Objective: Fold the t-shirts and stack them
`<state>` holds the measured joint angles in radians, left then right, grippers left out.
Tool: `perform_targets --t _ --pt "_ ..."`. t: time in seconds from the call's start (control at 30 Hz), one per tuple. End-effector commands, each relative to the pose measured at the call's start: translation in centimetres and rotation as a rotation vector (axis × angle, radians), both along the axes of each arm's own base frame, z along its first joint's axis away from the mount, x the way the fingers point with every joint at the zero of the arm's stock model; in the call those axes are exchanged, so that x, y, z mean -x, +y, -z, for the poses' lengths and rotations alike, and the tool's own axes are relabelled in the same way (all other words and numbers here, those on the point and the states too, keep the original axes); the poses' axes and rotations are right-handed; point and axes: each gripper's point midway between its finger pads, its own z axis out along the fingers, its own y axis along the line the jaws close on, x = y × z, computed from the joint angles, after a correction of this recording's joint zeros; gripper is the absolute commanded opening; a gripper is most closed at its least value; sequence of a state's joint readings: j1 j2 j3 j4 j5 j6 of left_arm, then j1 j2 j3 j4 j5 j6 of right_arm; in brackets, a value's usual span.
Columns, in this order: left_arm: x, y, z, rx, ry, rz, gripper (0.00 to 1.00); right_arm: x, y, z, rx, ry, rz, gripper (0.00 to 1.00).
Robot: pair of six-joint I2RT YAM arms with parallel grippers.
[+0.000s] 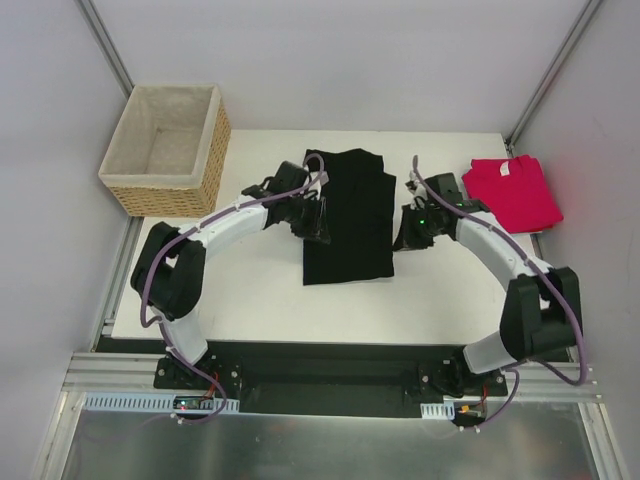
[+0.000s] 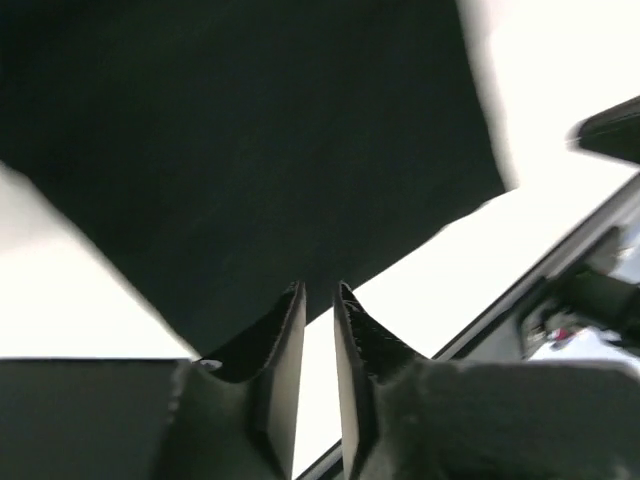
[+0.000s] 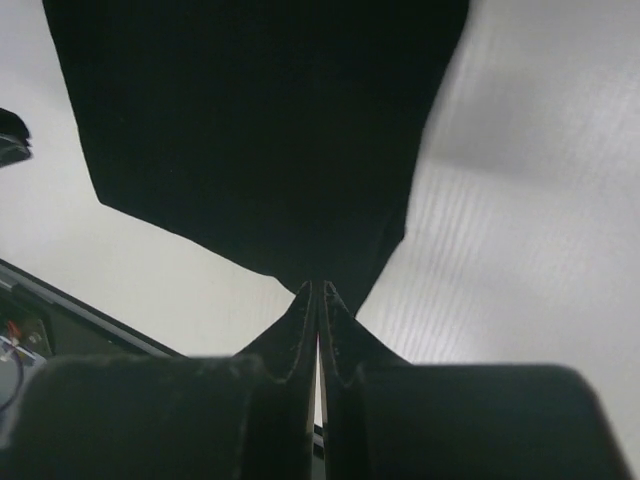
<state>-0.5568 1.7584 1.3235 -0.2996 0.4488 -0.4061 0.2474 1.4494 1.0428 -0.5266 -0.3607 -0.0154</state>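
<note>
Your long, folded black cloth t-shirt [image 1: 348, 215] lies flat in the middle of the white tabletop [image 1: 250, 290]. The folded plain pinkish-red t-shirt [image 1: 512, 190] sits well apart at the far right, and a woven wicker basket with pale lining [image 1: 165, 150] stands at the far left corner.

Your left claw [image 2: 317, 295] hovers above the black shirt near its left edge with a thin gap between its fingers. You cannot tell whether cloth is caught there.

Your right claw [image 3: 318, 288] is pressed together, tips in the air above the shirt's right edge. Whether it nips any fabric is unclear.
</note>
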Motion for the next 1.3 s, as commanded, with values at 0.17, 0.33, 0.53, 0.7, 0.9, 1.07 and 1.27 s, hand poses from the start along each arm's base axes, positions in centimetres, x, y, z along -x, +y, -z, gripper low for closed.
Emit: perform_targets --t 0.17,0.33,0.53,0.7,0.9,1.07,1.27 --pt "2.2 2.8 5.1 -0.127 0.08 -0.068 0.05 -0.2 3.3 2.2 0.171 0.057 -0.163 0.01" --pt "2.0 3.2 6.2 -0.163 0.084 -0.081 0.0 0.3 2.0 4.6 0.28 0.181 -0.147 0.01" --pt "2.1 3.4 7.7 -0.189 0.11 -0.086 0.0 0.8 0.9 5.6 0.358 0.23 -0.134 0.01" --pt "2.4 3.6 9.7 -0.218 0.144 -0.085 0.0 0.8 1.1 7.0 0.361 0.25 -0.142 0.01" --pt "3.9 3.8 12.5 -0.25 0.225 -0.072 0.0 1.5 0.7 8.3 0.393 0.285 -0.148 0.01" --pt "6.4 4.4 13.7 -0.268 0.287 -0.064 0.0 2.4 0.2 9.0 0.411 0.299 -0.155 0.01" --pt "10.3 6.9 14.2 -0.309 0.338 -0.069 0.0 4.5 -0.1 8.4 0.416 0.311 -0.14 0.01"
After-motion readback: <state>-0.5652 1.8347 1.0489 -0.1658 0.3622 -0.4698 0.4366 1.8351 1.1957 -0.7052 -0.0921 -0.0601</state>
